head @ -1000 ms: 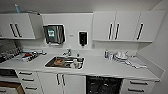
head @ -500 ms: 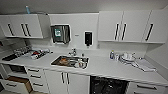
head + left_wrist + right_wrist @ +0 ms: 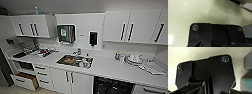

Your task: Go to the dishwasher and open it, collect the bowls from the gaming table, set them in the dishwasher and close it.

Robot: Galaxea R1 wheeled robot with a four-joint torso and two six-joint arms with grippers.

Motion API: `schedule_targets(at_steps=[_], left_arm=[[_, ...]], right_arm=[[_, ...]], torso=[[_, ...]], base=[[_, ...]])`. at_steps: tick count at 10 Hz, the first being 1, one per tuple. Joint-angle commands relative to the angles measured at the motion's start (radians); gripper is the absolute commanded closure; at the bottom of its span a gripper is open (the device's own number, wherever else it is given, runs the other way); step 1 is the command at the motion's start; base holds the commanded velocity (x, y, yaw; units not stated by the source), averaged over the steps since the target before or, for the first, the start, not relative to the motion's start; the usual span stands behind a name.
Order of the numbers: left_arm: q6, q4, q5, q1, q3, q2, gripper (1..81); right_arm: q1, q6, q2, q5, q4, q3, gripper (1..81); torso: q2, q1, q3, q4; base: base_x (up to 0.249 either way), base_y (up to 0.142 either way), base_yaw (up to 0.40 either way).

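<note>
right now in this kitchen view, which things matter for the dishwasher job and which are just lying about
For the job:
- dishwasher, its dark racked inside showing under the counter

Just lying about:
- sink with items in it
- stacked plates on the counter
- bottle beside them
- pulled-out drawer
- paper towel dispenser on the wall

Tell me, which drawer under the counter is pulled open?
The bottom drawer at the far left, pulled out with its brown inside showing. The white drawers beside it are closed.

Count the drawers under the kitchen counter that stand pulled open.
1: the open drawer, lowest of those under the counter at its left end, shows a brown inside. The drawers beside it are shut. More may lie past the picture's edge.
</note>
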Motion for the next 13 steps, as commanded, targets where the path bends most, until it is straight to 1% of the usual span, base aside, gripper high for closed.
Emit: schedule_targets(at_steps=[1,13], left_arm=[[-0.008,-0.004,0.039,-0.061,-0.001,-0.005,1.0],[-0.011,-0.009,0.039,-0.061,-0.001,-0.007,1.0]], right_arm=[[0.054,0.001,0.000,-0.053,0.001,0.000,1.0],[0.045,-0.001,0.006,-0.050,0.001,-0.003,1.0]], torso=[[0.000,0.000,0.000,0.000],[0.000,0.000,0.000,0.000]], base=[[0.000,0.000,0.146],[0.000,0.000,0.146]])
